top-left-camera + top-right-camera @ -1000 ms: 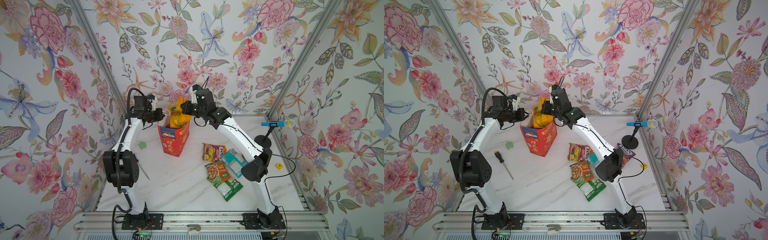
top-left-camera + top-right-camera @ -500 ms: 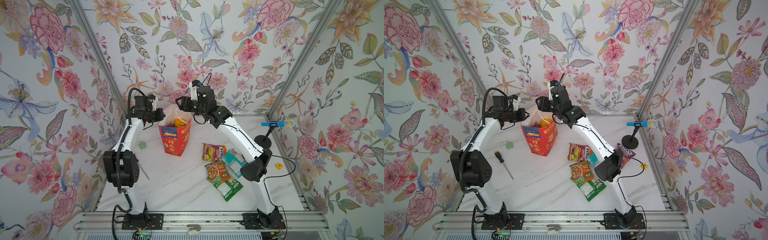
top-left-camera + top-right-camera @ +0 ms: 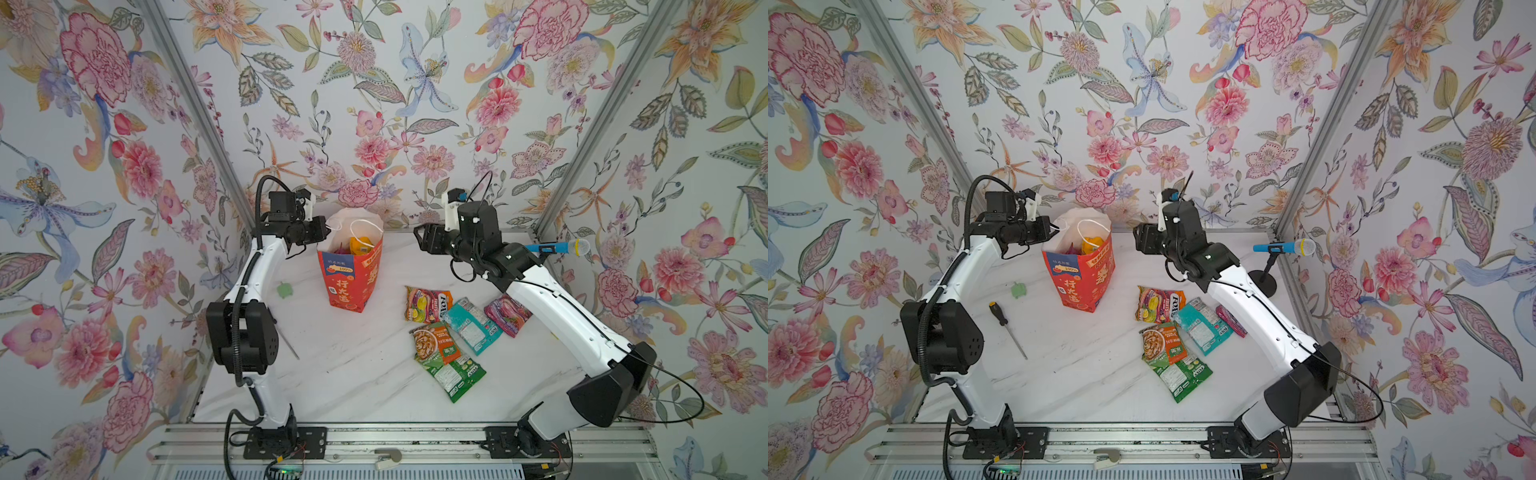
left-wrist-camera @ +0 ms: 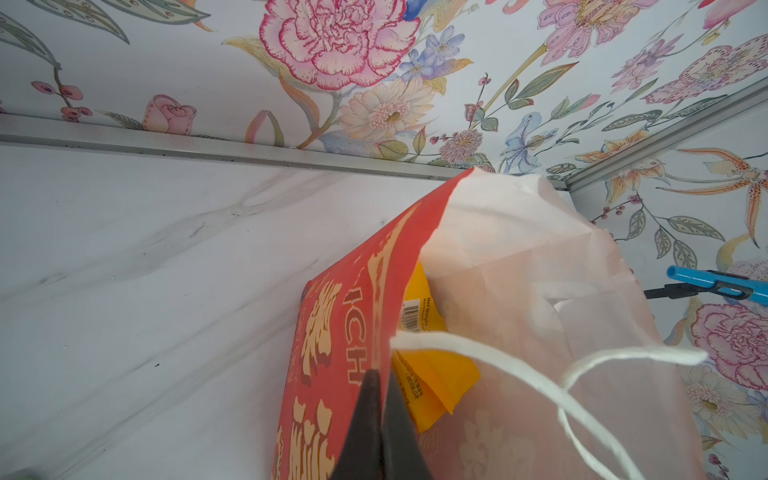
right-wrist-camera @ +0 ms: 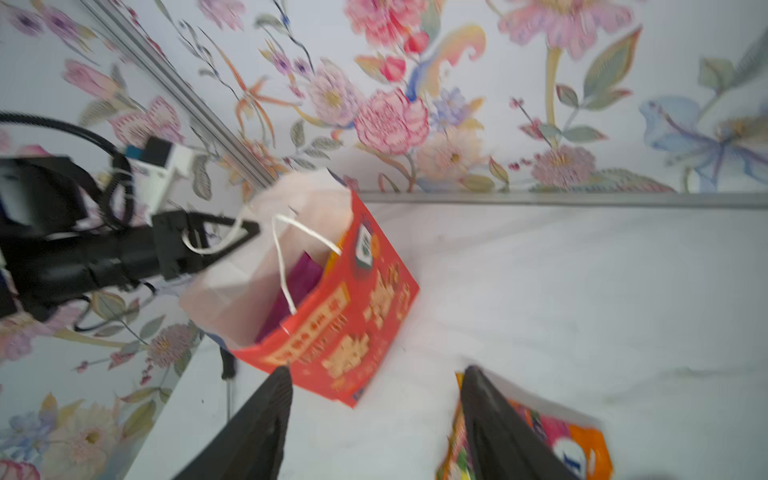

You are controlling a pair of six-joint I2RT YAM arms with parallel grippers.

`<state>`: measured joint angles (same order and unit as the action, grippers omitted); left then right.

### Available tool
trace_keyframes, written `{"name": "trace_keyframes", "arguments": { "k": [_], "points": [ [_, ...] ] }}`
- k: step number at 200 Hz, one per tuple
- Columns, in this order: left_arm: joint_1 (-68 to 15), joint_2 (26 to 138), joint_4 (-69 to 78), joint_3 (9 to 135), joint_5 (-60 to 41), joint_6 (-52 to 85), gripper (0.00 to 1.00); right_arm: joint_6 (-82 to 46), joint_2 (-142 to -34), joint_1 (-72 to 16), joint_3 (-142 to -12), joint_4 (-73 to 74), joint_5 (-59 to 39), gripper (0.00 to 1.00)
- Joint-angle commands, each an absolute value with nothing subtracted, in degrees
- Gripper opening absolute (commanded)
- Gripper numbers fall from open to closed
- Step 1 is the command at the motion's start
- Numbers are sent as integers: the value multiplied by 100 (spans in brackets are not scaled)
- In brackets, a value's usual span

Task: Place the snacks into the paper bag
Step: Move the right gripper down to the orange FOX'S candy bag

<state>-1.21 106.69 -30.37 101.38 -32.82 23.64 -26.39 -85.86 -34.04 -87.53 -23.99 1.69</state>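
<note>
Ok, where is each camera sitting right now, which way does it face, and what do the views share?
Top views: high above the near edge of the table, looking down and toward the back wall; left arm and right arm show whole.
Left wrist: at the paper bag rim, looking into its mouth at a yellow-orange packet; the shut left jaws pinch the rim.
Right wrist: beside the bag, facing it and the left arm; open right jaws, a fruit-printed packet beyond them.
Shared: all views show the bag.
</note>
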Motion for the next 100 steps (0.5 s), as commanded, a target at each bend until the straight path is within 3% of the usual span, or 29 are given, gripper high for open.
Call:
{"name": "trace_keyframes", "arguments": {
  "k": [1,57,100],
  "points": [
    [-147,10564,-2980,10213,-3439,2382,0,-2963,-8071,-3225,-7697,-2478,332,67],
    [-150,10477,-2980,10109,-3445,2397,0,-3238,-7672,-2571,-6303,-2531,54,71],
    [-158,10355,-3006,9961,-3437,2384,0,-3138,-8451,-2168,-6016,-2112,-550,71]
  ]
}}
